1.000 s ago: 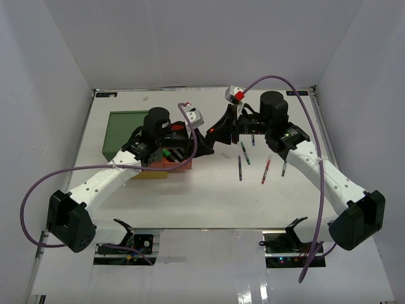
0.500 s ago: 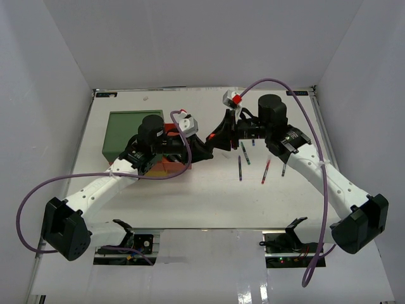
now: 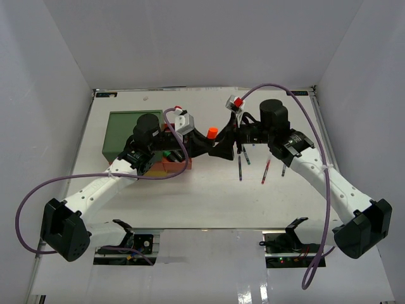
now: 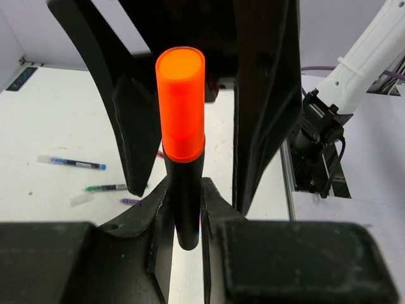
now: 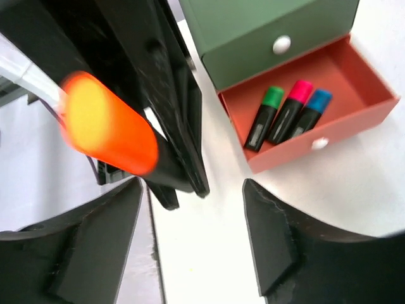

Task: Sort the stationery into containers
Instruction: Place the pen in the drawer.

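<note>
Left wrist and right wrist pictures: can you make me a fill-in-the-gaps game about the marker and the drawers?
1. The highlighter clamped in the left gripper has an ___ cap.
2. The open red-orange drawer holds ___ stored highlighters.
3. The right gripper has its jaws ___.
4. The green drawer above the red-orange one is ___.
Missing words: orange; three; open; shut.

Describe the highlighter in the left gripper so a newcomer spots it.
Left of table centre stands the drawer stack; right of it the left gripper holds a black highlighter in shut jaws. Its cap is orange; the three highlighters in the open red-orange drawer are green, pink, blue.
</note>
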`<state>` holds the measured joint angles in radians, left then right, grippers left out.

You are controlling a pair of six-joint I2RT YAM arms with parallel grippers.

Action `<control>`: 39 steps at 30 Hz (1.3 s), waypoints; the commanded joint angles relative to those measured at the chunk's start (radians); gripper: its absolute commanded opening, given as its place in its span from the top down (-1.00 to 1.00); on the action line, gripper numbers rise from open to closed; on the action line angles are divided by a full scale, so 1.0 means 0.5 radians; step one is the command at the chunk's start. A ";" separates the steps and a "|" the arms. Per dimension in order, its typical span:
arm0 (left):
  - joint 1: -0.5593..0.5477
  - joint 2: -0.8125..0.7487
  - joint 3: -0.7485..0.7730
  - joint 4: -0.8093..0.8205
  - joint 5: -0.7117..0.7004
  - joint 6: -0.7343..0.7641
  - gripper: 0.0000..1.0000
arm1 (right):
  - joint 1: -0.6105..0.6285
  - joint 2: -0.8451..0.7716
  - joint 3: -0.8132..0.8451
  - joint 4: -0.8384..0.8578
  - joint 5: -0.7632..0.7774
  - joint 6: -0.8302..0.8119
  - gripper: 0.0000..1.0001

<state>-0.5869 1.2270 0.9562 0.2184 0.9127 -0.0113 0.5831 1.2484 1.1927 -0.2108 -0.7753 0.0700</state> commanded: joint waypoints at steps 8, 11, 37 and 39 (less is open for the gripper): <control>-0.014 -0.021 0.174 -0.176 -0.288 -0.005 1.00 | -0.034 -0.288 -0.164 -0.177 0.397 -0.075 -0.88; -0.014 0.000 0.250 -0.393 -0.493 -0.023 1.00 | -0.040 -0.398 -0.210 -0.177 0.550 -0.097 -0.80; -0.007 -0.052 0.422 -1.247 -1.147 -0.416 1.00 | -0.040 -0.699 -0.618 -0.014 0.851 -0.128 -0.80; -0.004 -0.049 0.422 -1.283 -1.233 -0.422 1.00 | -0.040 -0.702 -0.637 -0.002 0.839 -0.128 -0.80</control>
<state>-0.5911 1.2438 1.1576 -0.3981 0.3374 -0.2115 0.5686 0.9112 0.8837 -0.2657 -0.3431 0.0177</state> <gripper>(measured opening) 0.277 0.900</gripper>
